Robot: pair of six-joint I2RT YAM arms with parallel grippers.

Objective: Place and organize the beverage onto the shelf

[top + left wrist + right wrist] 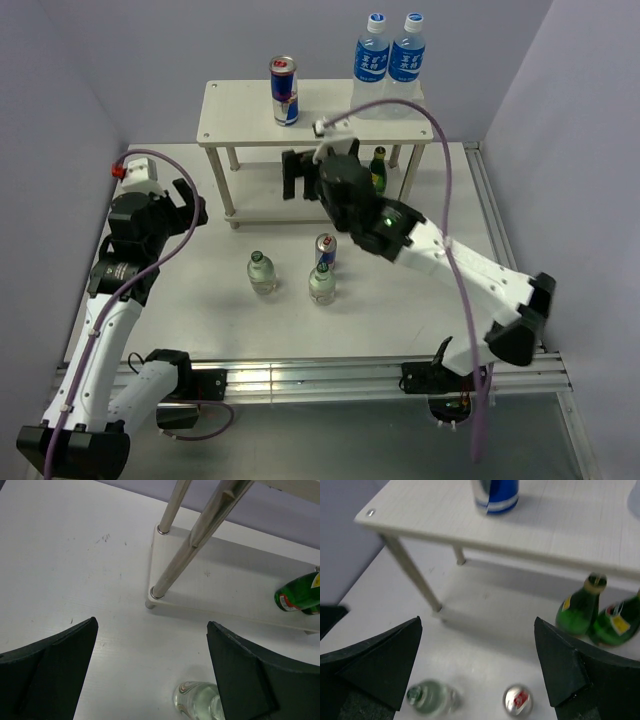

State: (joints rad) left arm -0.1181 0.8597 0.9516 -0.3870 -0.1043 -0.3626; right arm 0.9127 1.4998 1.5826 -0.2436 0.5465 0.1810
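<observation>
Standing atop shelf (240,108), 1 can (285,92), 2 blue-labelled bottles (371,58) (406,56), 2 green bottles (577,611) (614,623) below

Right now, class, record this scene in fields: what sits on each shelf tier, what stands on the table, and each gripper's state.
Shelf top: upright can, two blue-label bottles
Shelf lower tier: two green bottles
Table: second can, two clear bottles
Left gripper: open, empty
Right gripper: open, empty
</observation>
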